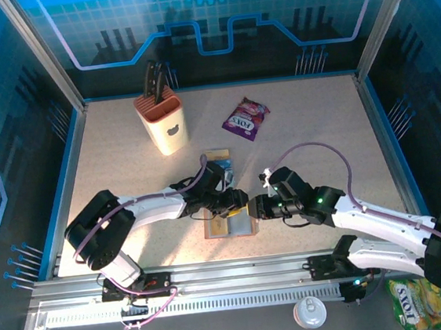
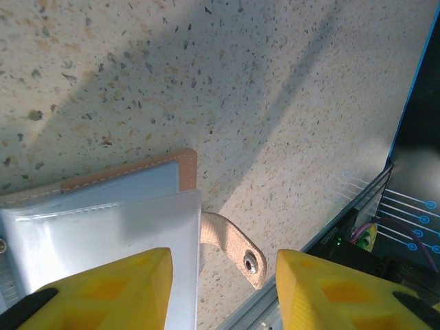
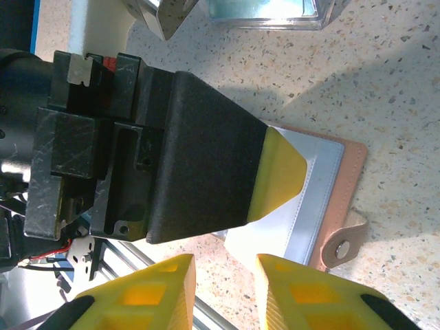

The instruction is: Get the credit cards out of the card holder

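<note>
The card holder point(image 1: 229, 225) lies open on the table near the front edge, its grey-blue sleeves point(image 2: 103, 227) up and its strap tab point(image 2: 230, 247) sticking out sideways. My left gripper point(image 1: 242, 200) hovers over it, open; one yellow finger overlaps the sleeve's edge and nothing is pinched point(image 2: 223, 289). My right gripper point(image 1: 254, 207) faces it from the right, its jaws a little apart point(image 3: 223, 289) over bare table. A pale sleeve corner point(image 3: 241, 251) reaches its fingertip. Teal and tan credit cards point(image 1: 219, 159) lie in a clear tray point(image 3: 265, 10) behind the holder.
A cream knife block point(image 1: 162, 122) stands at the back left, and a purple snack packet point(image 1: 246, 120) lies at the back centre. The metal front rail point(image 1: 240, 273) runs in front of both grippers. Blue walls fence the table.
</note>
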Available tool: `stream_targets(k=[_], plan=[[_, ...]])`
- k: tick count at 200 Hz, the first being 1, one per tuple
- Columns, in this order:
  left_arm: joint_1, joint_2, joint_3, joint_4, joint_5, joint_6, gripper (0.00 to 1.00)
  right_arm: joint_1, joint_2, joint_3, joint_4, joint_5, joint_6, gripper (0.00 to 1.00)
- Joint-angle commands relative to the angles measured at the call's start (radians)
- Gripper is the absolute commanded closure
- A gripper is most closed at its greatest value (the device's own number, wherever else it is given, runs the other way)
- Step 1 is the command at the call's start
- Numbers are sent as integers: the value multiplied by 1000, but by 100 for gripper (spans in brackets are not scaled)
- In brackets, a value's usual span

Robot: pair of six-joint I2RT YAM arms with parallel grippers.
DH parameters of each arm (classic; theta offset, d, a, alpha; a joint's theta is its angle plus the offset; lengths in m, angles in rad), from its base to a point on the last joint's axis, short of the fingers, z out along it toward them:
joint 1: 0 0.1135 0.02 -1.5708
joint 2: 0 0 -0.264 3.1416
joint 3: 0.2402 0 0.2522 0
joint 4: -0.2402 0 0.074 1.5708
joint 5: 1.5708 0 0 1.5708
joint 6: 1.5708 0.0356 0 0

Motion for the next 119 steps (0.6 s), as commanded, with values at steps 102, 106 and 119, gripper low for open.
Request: stream_targets(k=[102,106,119], plan=[[55,-121,-38,-123,-45,75,55,9,161,35,83,-43,22,69],[61,-128,-48,-119,-44,72,55,10,171,39,86,-44,23,69],[80,-152,-77,-106,-38,64,55,18,199,52,97,-49,23,69]])
